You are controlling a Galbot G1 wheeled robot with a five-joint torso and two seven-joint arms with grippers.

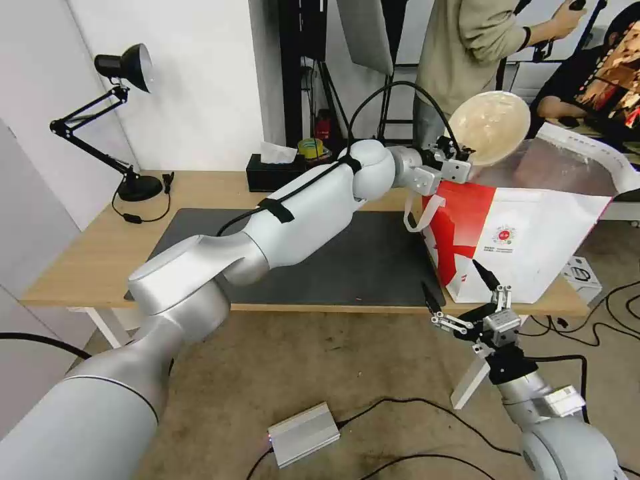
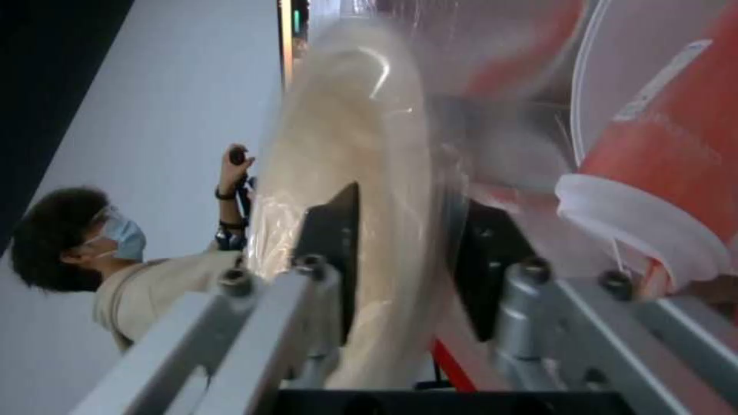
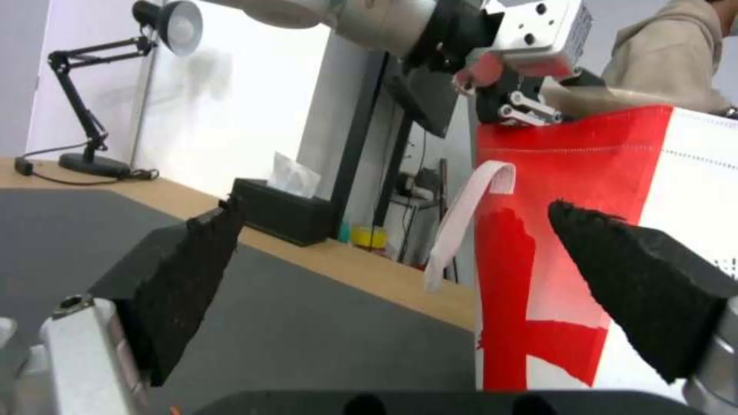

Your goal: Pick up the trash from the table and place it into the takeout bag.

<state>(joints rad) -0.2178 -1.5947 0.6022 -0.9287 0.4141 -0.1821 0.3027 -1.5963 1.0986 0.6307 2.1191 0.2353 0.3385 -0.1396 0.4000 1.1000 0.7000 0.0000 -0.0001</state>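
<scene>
Bowl (image 1: 491, 127) is on edge in my left pincer (image 1: 460, 160), above the bag (image 1: 533, 227) mouth. I'd lower it past the cup (image 2: 669, 173) inside before letting go. Right pincer (image 1: 463, 293) waits wide by the tabletop's (image 1: 80, 260) near edge.

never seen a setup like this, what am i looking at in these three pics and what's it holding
It is a two-armed robot. The wide picture comes from its head; the other two from cameras on its wrists. The left gripper is opening around a beige bowl, held on edge over the open takeout bag, which stands on the table. The left wrist picture shows the same bowl between the pads, with a red cup lying in the bag. The right gripper hangs open before the table edge. A mat, lamp and tissue box sit on the table.
</scene>
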